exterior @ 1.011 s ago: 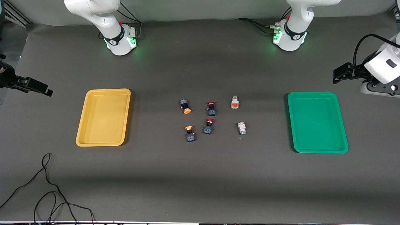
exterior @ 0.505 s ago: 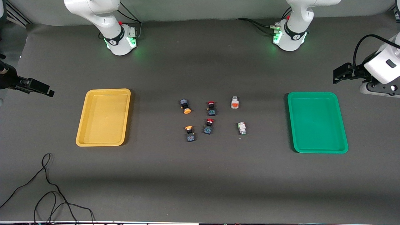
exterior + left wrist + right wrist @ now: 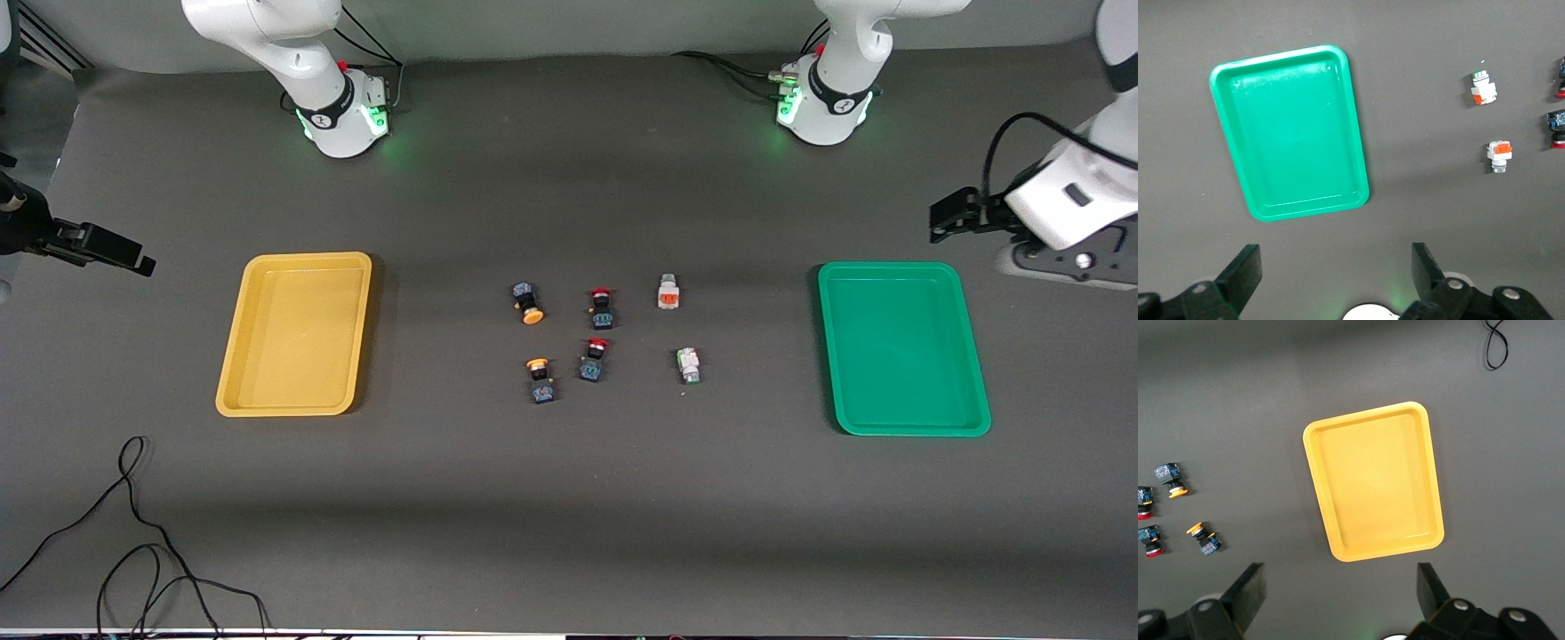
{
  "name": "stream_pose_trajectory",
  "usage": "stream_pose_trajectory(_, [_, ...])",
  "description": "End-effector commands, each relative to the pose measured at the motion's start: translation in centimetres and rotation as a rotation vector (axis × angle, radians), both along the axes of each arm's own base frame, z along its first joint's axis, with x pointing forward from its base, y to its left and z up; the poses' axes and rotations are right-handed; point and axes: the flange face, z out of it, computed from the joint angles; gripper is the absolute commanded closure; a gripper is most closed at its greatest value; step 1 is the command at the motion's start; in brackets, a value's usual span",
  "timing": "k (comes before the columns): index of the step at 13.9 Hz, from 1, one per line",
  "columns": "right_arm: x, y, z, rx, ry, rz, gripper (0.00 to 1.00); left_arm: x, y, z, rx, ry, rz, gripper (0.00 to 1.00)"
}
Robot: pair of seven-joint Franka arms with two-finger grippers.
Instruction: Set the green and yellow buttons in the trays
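A dark grey mat [image 3: 569, 498] covered the worktop, with a loose black cable [image 3: 133, 533] at the front corner toward the right arm's end. The yellow tray [image 3: 233, 373] and green tray [image 3: 978, 391] lay near opposite ends, both bare, the green and yellow buttons [image 3: 533, 315] clustered mid-table. Since half a second earlier, the left gripper [image 3: 1335, 277] had shifted inward near its end edge. Wrist views showed it and the right gripper [image 3: 1341, 597] spread wide, holding nothing.
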Motion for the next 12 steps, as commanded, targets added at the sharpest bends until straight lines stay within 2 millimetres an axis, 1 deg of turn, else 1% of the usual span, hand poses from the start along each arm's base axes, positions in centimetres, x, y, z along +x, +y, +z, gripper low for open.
stream_pose_trajectory(1, [0.1, 0.2, 0.2, 0.009, 0.001, 0.003, 0.0, -0.8, -3.4, -1.7, 0.027, -0.018, 0.038, 0.0])
stream_pose_trajectory(3, [0.1, 0.2, 0.2, 0.009, 0.001, 0.003, 0.0, -1.3, -7.3, -3.0, 0.029, -0.021, 0.055, 0.0])
stream_pose_trajectory(4, [0.1, 0.2, 0.2, 0.009, 0.001, 0.003, 0.0, -1.9, -9.8, -3.8, 0.035, -0.026, 0.068, 0.0])
stream_pose_trajectory(7, [0.1, 0.3, 0.2, 0.01, 0.001, 0.001, 0.0, -4.5, -18.3, -6.2, 0.036, -0.051, 0.1, 0.0])
stream_pose_trajectory(8, [0.1, 0.2, 0.2, 0.009, 0.001, 0.001, 0.0, -5.3, -20.8, -7.0, 0.034, -0.055, 0.119, 0.0])
stream_pose_trajectory(10, [0.0, 0.3, 0.2, 0.009, 0.006, 0.002, 0.0, -6.7, -24.8, -7.9, 0.026, -0.072, 0.161, 0.0])
stream_pose_trajectory(11, [0.0, 0.2, 0.2, 0.009, 0.006, 0.002, 0.0, -7.4, -26.3, -8.4, 0.028, -0.071, 0.164, 0.0])
stream_pose_trajectory(12, [0.1, 0.2, 0.2, 0.009, 0.006, 0.002, 0.0, -8.0, -27.2, -8.8, 0.03, -0.069, 0.158, 0.0])
